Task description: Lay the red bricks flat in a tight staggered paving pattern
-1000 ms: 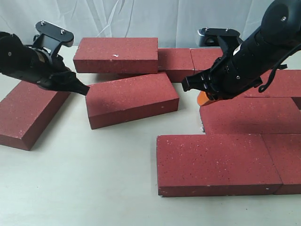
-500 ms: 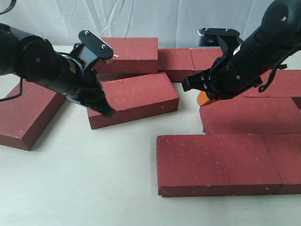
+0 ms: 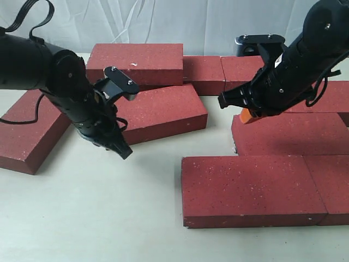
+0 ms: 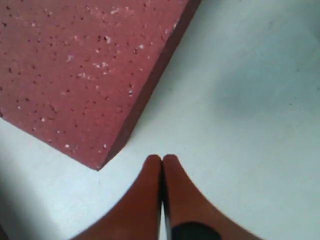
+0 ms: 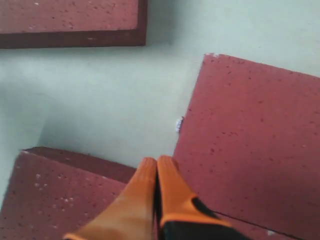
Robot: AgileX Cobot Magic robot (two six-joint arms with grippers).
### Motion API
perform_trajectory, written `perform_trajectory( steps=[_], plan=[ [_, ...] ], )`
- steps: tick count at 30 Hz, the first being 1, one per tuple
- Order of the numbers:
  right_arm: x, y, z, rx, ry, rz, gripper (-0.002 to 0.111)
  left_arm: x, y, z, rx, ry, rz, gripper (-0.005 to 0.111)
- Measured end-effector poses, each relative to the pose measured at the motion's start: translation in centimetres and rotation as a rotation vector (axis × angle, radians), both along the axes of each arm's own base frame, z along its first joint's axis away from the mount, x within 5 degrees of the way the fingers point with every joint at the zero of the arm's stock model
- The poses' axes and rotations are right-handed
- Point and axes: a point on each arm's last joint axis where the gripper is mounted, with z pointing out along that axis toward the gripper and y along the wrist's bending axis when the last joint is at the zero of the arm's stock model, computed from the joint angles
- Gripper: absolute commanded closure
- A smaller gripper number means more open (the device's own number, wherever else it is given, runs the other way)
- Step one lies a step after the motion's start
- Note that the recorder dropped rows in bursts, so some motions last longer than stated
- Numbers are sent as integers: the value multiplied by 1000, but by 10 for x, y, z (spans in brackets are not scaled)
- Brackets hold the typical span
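Outside, you see matte, white-speckled dark-red rectangular paver bricks (image 3: 253,188) lying broad-face up; the skewed brick (image 3: 158,112) sits just beside the left gripper (image 3: 124,153). Left wrist: its tips meet, holding nothing, with a brick corner just ahead. Right wrist: the right gripper (image 5: 156,162) is likewise pinched together and empty, over brick edges.

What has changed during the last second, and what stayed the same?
The left gripper swung from the far left end of the angled middle brick around to its front corner, nearer the camera. It is shut and holds nothing. The right gripper, also shut, shifted slightly to the right. No brick moved.
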Motion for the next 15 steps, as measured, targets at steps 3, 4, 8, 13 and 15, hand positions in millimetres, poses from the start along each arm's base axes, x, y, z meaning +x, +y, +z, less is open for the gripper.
perform_trajectory(
  steps=[3,4,8,13,15],
  plan=[
    [2,-8,5,-99,9,-4,109,2,-1,-19,27,44,-1,107],
    [3,-10,7,-131,9,-15,109,4,-1,-28,44,50,-11,107],
    [3,-13,6,-151,11,-30,109,13,0,-39,105,-21,-90,107],
    [3,-12,7,-148,6,-34,109,26,-2,-37,97,-169,-161,107],
    [3,-12,7,-147,4,-34,109,32,3,-36,81,-198,-143,107]
  ],
)
